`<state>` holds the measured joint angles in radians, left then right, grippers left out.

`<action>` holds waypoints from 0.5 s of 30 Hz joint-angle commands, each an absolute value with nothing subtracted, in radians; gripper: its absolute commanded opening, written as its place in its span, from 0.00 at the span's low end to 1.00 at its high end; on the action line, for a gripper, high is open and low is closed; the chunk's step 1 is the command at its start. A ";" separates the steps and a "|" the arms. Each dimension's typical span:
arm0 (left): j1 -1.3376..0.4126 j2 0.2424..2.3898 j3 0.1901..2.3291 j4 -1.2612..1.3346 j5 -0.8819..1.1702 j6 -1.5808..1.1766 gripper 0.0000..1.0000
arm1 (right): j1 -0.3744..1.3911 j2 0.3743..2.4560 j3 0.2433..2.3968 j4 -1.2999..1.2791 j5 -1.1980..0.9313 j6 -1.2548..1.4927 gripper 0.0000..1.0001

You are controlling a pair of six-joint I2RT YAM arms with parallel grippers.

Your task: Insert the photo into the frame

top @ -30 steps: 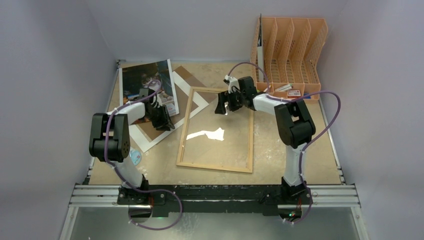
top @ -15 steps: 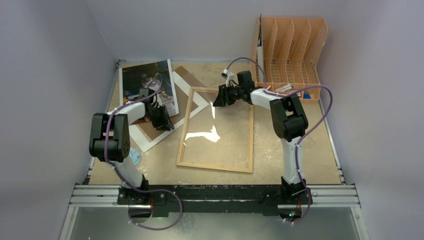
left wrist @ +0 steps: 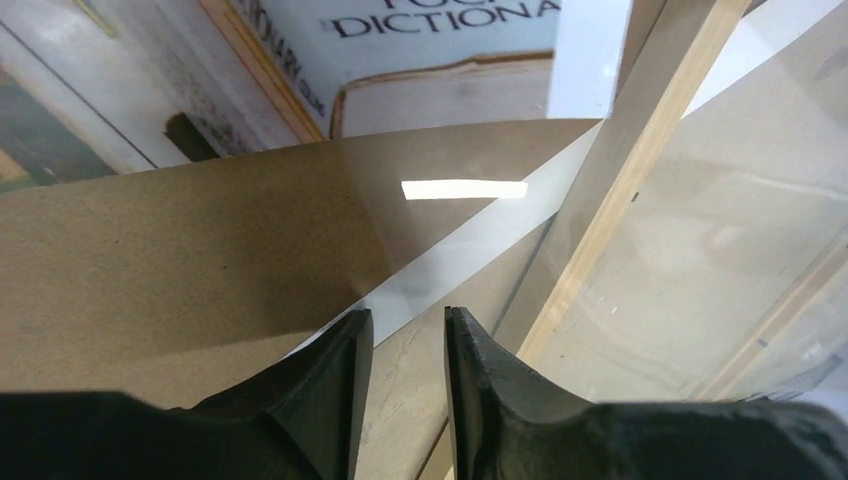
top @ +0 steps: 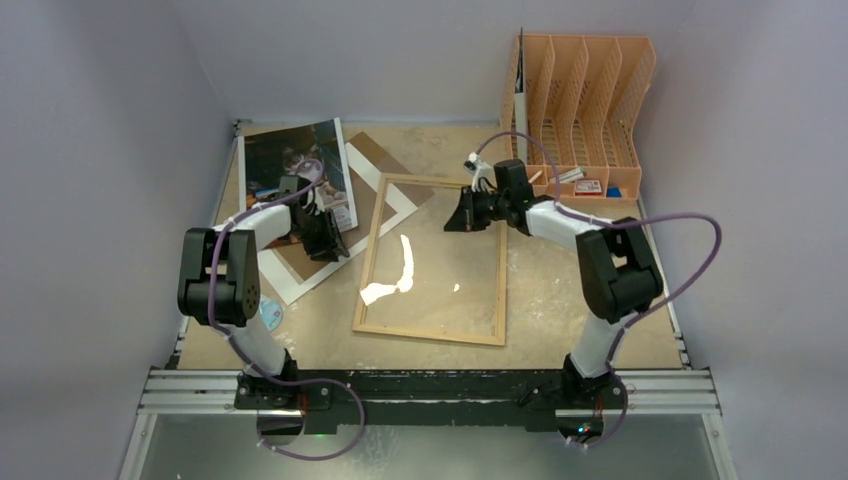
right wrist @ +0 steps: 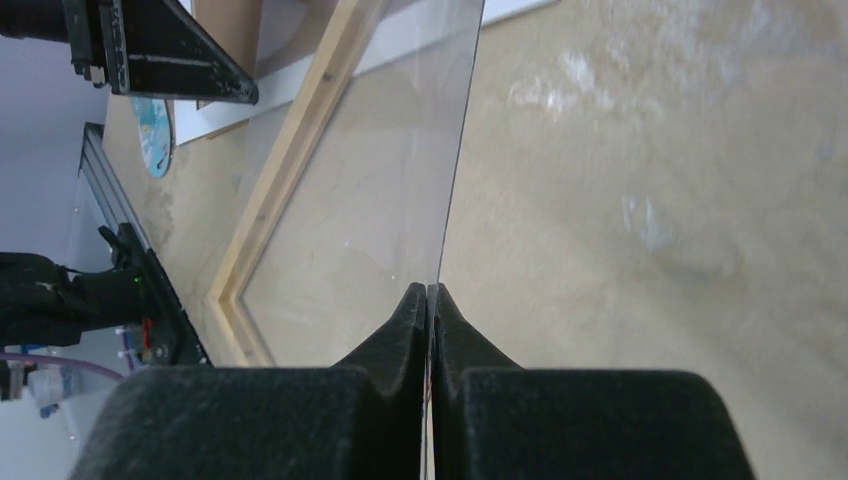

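left jaws: parted, nothing seen between them; tips over the brown backing board edge and white mat
right jaws: clenched on the clear pane edge
photo: just beyond left jaws, corner hidden by arm
frame: flat on worktop, far corner below right jaws
unclear: pane outline from overhead

Right pincer now clamped on clear pane (its far edge), arm swung rightward, glare narrowed to a streak

Pale, scuffed bench, light-wood frame lying flat at centre, brown backing board with white mat askew at left rear, one corner under the frame, orange file organiser at right rear, small round blue-printed disc near left front.
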<state>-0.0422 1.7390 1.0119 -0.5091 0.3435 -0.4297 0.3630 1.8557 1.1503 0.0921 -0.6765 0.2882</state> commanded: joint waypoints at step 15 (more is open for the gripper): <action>-0.056 1.653 0.943 -0.417 0.437 -0.437 0.71 | 0.354 1.374 0.556 0.461 -0.290 0.871 0.00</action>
<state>-0.0402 1.6798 0.9695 -0.4561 0.3824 -0.4339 0.3588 1.4296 0.6163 0.3096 -0.4103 0.7376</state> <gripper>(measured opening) 0.692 0.005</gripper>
